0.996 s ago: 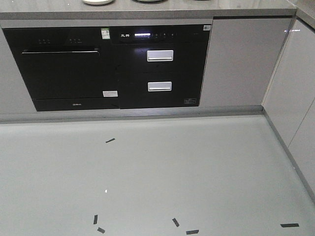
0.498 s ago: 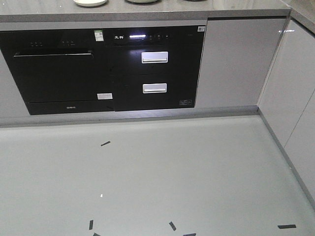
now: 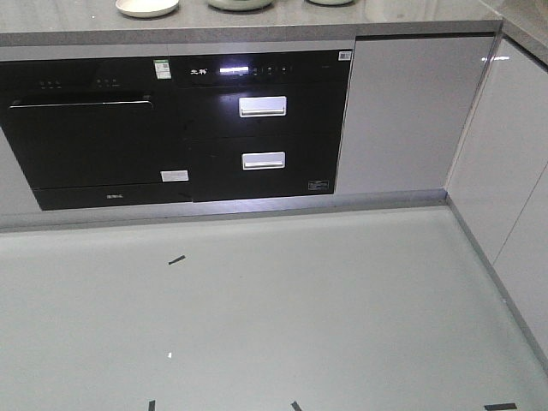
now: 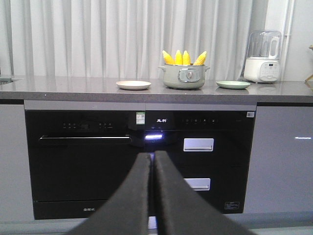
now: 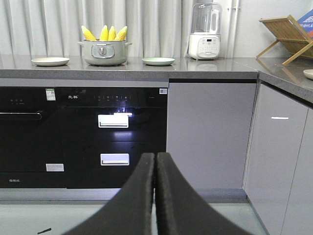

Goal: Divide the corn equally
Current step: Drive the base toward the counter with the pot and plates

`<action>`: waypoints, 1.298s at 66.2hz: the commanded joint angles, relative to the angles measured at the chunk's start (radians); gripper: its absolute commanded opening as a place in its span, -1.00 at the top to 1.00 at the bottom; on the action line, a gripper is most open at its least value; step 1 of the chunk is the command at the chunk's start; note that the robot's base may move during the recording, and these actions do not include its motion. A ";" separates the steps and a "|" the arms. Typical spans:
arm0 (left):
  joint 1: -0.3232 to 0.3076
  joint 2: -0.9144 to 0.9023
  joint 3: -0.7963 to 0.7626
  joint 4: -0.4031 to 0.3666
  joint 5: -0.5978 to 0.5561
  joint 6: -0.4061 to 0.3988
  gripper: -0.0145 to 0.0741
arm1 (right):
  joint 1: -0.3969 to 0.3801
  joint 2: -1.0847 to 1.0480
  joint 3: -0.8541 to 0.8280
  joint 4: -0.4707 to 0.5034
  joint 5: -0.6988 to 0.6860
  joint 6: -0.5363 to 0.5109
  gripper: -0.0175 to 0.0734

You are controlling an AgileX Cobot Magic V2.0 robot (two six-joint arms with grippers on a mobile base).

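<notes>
L gripper [image 4: 152, 155] and R gripper [image 5: 155, 155]: both w/ fingers pressed together, nothing held, hanging low. They sit below pot height, pointed at the black oven [image 4: 83, 166] front under the pot. Floor [image 3: 274, 308] w/ tape marks lies between robot and cabinets, so the base looks well short of reach. First risk: driving in w/ arms this low and bumping the oven, or catching the counter [image 4: 73, 90] edge on the way up.

On the counter: pot [image 4: 183, 77] w/ four corn [image 4: 184, 58] cobs standing tips-up, packed close. Cream plate [image 4: 133, 84] just left of pot, green plate [image 4: 233, 84] just right of it, blender [image 4: 262, 56] further right of pot. Nothing shared out yet; two per plate seems the aim.

Likely trouble — the fingers must part before reaching in, else they jab the cobs. Cobs touch, so gripping one may drag a neighbour out or shove the pot into a plate. Tapered tips make a poor hold and could slip. Plates are shallow and cobs round — one may roll off toward the counter edge. Both arms at the pot at once could clash.
</notes>
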 commanded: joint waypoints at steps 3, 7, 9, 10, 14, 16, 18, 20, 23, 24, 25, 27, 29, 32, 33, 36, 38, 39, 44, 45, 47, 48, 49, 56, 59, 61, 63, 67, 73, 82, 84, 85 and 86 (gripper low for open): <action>0.004 -0.016 -0.016 -0.007 -0.079 -0.001 0.69 | -0.004 -0.008 0.008 -0.003 -0.070 -0.004 0.63; 0.004 -0.016 -0.016 -0.007 -0.079 -0.001 0.69 | -0.004 -0.008 0.008 -0.003 -0.070 -0.004 0.63; 0.004 -0.016 -0.016 -0.007 -0.079 -0.001 0.69 | -0.004 -0.008 0.008 -0.003 -0.070 -0.004 0.63; 0.004 -0.016 -0.016 -0.007 -0.079 -0.001 0.69 | -0.004 -0.008 0.008 -0.003 -0.070 -0.004 0.63; 0.004 -0.016 -0.016 -0.007 -0.079 -0.001 0.69 | -0.004 -0.008 0.008 -0.003 -0.069 -0.004 0.63; 0.004 -0.016 -0.016 -0.007 -0.079 -0.001 0.69 | -0.004 -0.008 0.008 -0.003 -0.069 -0.004 0.63; 0.004 -0.016 -0.016 -0.007 -0.079 -0.001 0.69 | -0.004 -0.008 0.008 -0.003 -0.069 -0.004 0.63; 0.004 -0.016 -0.016 -0.007 -0.079 -0.001 0.69 | -0.004 -0.008 0.008 -0.003 -0.069 -0.004 0.63; 0.004 -0.016 -0.016 -0.007 -0.079 -0.001 0.69 | -0.004 -0.008 0.008 -0.003 -0.069 -0.004 0.63; 0.004 -0.016 -0.016 -0.007 -0.079 -0.001 0.69 | -0.004 -0.008 0.008 -0.003 -0.069 -0.004 0.63; 0.004 -0.016 -0.016 -0.007 -0.079 -0.001 0.69 | -0.004 -0.008 0.008 -0.003 -0.069 -0.004 0.63; 0.004 -0.016 -0.016 -0.007 -0.079 -0.001 0.69 | -0.004 -0.008 0.008 -0.003 -0.069 -0.004 0.63; 0.004 -0.016 -0.016 -0.007 -0.079 -0.001 0.69 | -0.004 -0.008 0.008 -0.003 -0.069 -0.004 0.63; 0.004 -0.016 -0.016 -0.007 -0.079 -0.001 0.69 | -0.004 -0.008 0.008 -0.003 -0.069 -0.004 0.63; 0.004 -0.016 -0.016 -0.007 -0.079 -0.001 0.69 | -0.004 -0.008 0.008 -0.003 -0.069 -0.004 0.63; 0.004 -0.016 -0.016 -0.007 -0.079 -0.001 0.69 | -0.004 -0.008 0.008 -0.003 -0.069 -0.004 0.63; 0.004 -0.016 -0.016 -0.007 -0.079 -0.001 0.69 | -0.004 -0.008 0.008 -0.003 -0.069 -0.004 0.63; 0.004 -0.016 -0.016 -0.007 -0.079 -0.001 0.69 | -0.004 -0.008 0.008 -0.003 -0.069 -0.004 0.63; 0.004 -0.016 -0.016 -0.007 -0.079 -0.001 0.69 | -0.004 -0.008 0.008 -0.003 -0.069 -0.004 0.63; 0.004 -0.016 -0.016 -0.007 -0.079 -0.001 0.69 | -0.004 -0.008 0.008 -0.003 -0.069 -0.004 0.63; 0.004 -0.016 -0.016 -0.007 -0.079 -0.001 0.69 | -0.004 -0.008 0.008 -0.003 -0.069 -0.004 0.63; 0.004 -0.016 -0.016 -0.007 -0.079 -0.001 0.69 | -0.004 -0.008 0.008 -0.003 -0.069 -0.004 0.63; 0.004 -0.016 -0.016 -0.007 -0.079 -0.001 0.69 | -0.004 -0.008 0.008 -0.003 -0.069 -0.004 0.63; 0.004 -0.016 -0.016 -0.007 -0.079 -0.001 0.69 | -0.004 -0.008 0.008 -0.003 -0.069 -0.004 0.63; 0.004 -0.016 -0.016 -0.007 -0.079 -0.001 0.69 | -0.004 -0.008 0.008 -0.003 -0.069 -0.004 0.63; 0.004 -0.016 -0.016 -0.007 -0.079 -0.001 0.69 | -0.004 -0.008 0.008 -0.003 -0.070 -0.004 0.63; 0.004 -0.016 -0.016 -0.007 -0.079 -0.001 0.69 | -0.004 -0.008 0.008 -0.003 -0.070 -0.004 0.63; 0.004 -0.016 -0.016 -0.007 -0.079 -0.001 0.69 | -0.004 -0.008 0.008 -0.003 -0.070 -0.004 0.63; 0.004 -0.016 -0.016 -0.007 -0.079 -0.001 0.69 | -0.004 -0.008 0.008 -0.003 -0.070 -0.004 0.63; 0.004 -0.016 -0.016 -0.007 -0.079 -0.001 0.69 | -0.004 -0.008 0.008 -0.003 -0.070 -0.004 0.63; 0.004 -0.016 -0.016 -0.007 -0.079 -0.001 0.69 | -0.004 -0.008 0.008 -0.003 -0.070 -0.004 0.63; 0.004 -0.016 -0.016 -0.007 -0.079 -0.001 0.69 | -0.004 -0.008 0.008 -0.003 -0.070 -0.004 0.63; 0.004 -0.016 -0.016 -0.007 -0.079 -0.001 0.69 | -0.004 -0.008 0.008 -0.003 -0.070 -0.004 0.63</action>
